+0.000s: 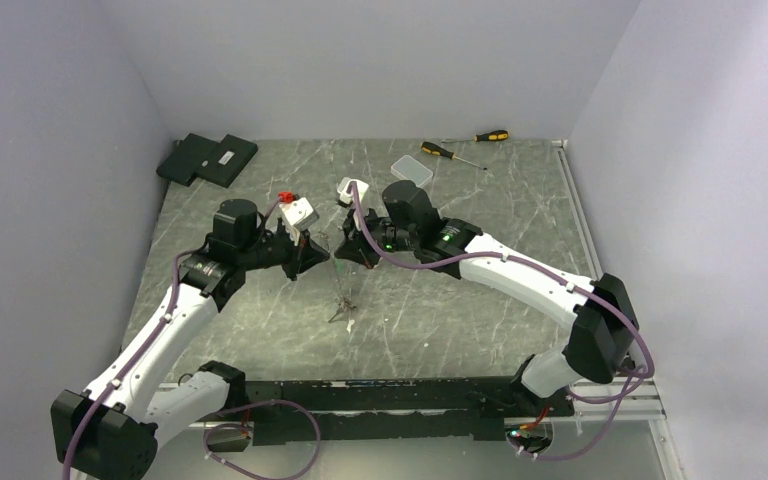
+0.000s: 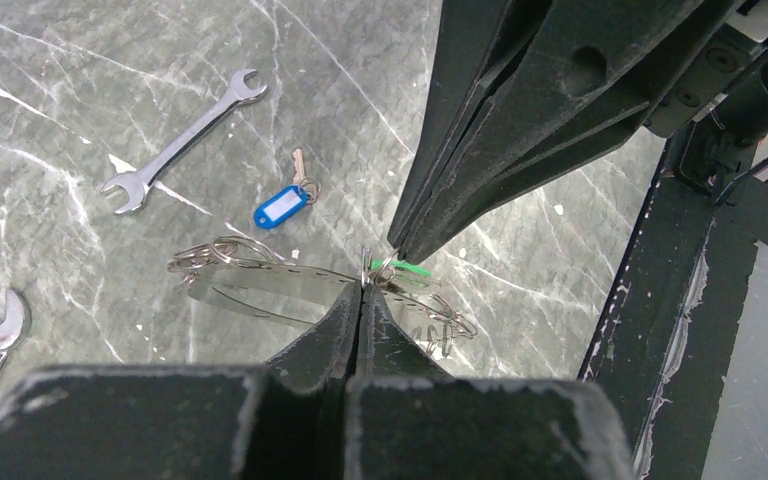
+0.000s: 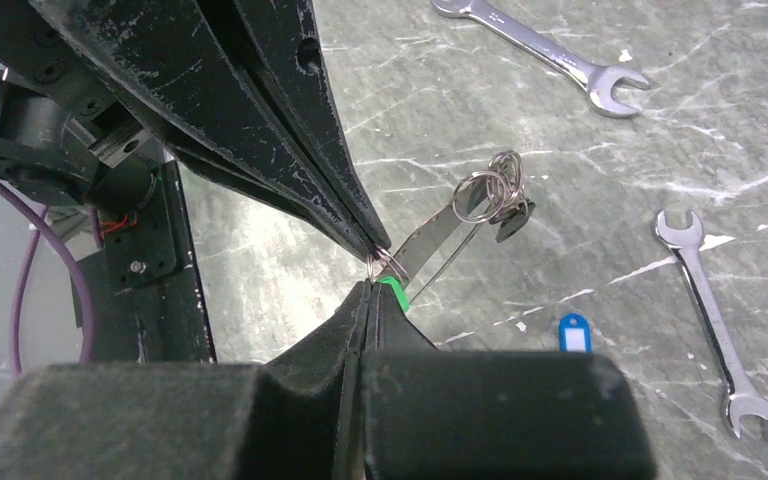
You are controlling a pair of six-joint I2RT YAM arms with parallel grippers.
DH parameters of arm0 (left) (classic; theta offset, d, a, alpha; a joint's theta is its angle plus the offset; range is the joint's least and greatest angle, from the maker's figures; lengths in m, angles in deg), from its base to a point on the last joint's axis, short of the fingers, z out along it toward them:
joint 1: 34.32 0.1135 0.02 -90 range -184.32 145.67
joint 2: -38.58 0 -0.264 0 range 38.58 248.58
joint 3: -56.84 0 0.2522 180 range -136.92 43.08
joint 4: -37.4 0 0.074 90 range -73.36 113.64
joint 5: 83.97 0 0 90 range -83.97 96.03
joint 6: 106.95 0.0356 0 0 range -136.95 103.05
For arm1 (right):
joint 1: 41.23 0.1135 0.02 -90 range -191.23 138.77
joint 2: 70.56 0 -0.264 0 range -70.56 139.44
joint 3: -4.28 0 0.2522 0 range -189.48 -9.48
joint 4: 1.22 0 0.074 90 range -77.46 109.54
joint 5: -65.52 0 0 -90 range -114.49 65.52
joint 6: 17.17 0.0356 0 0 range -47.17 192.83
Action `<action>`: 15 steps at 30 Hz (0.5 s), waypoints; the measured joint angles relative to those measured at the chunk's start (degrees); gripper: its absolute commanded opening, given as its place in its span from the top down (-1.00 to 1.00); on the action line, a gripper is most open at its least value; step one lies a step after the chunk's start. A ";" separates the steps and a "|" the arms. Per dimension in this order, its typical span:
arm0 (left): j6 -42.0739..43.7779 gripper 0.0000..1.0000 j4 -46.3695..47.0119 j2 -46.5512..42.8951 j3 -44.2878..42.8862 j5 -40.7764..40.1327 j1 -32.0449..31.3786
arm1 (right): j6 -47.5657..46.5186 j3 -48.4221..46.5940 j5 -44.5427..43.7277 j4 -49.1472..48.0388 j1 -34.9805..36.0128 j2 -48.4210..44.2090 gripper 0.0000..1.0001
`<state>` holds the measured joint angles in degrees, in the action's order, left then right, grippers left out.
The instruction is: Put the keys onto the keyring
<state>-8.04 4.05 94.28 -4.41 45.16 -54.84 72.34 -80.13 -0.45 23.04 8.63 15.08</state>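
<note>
Above the marbled table (image 1: 480, 200), left pincer (image 2: 362, 290) grips the keyring (image 2: 260, 285); right pincer (image 3: 370, 290) grips the green-tagged key (image 2: 412, 268).

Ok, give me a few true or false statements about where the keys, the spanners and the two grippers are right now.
1. The left gripper and the right gripper are both shut, with their tips almost meeting. True.
2. The blue-tagged key lies on the table, apart from the keyring. True.
3. The green tag lies far from both grippers. False: it sits right at the right gripper's tips.
4. Only one spanner is in view. False: a long spanner and a second spanner both lie on the table.
</note>
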 measured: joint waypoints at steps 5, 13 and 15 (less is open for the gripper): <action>0.00 1.00 0.00 0.00 0.00 0.04 -0.15 | -0.07 0.00 -0.63 0.00 0.00 -0.07 1.00; 0.02 1.00 0.00 0.00 0.00 0.04 -0.22 | -0.17 -0.02 -1.22 -0.02 0.00 -0.07 1.00; 0.02 1.00 0.00 0.00 0.00 0.04 -0.22 | -0.17 -0.02 -1.25 -0.02 0.00 -0.07 1.00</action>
<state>-8.02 4.05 94.28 -4.41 45.20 -55.06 72.16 -80.16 -1.70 23.02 8.63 15.02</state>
